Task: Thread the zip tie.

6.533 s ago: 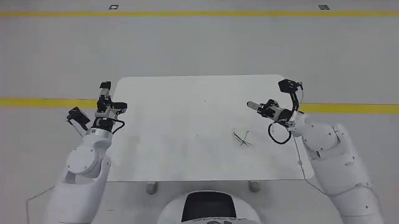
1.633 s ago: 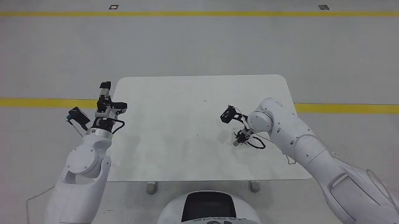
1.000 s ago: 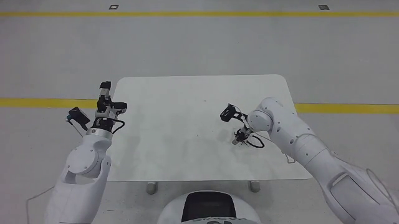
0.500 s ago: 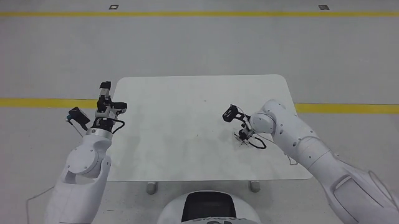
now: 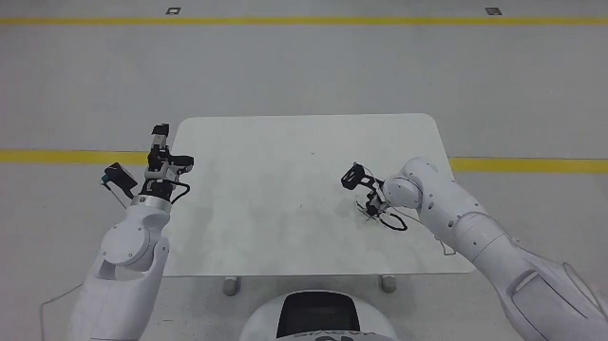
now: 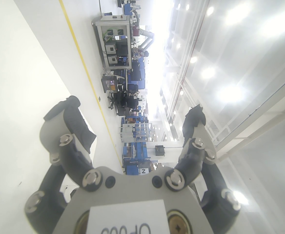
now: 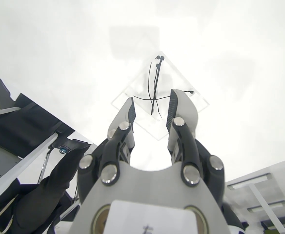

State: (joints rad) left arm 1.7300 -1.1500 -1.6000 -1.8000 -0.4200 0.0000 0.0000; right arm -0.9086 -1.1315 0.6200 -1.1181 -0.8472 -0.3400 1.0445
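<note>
Thin black zip ties (image 7: 154,91) lie crossed in a small pile on a clear square plate (image 7: 196,103) on the white table (image 5: 285,179), toward its right front. My right gripper (image 7: 152,107) hangs just above the pile, open, one finger on each side of the crossing and nothing held. From above, the right gripper (image 5: 370,210) covers most of the zip ties (image 5: 364,206). My left gripper (image 5: 169,151) stands at the table's left edge, pointing away from the table top. In its own wrist view the left gripper (image 6: 134,105) is open and empty.
The table top is bare white around the plate, with a small dark speck (image 5: 311,156) near the middle. The table's right edge (image 5: 454,208) and front edge lie close to the right arm. A yellow floor line (image 5: 57,156) runs behind the table.
The right arm has come down, bringing its gripper low over the zip ties. The left arm has not moved.
</note>
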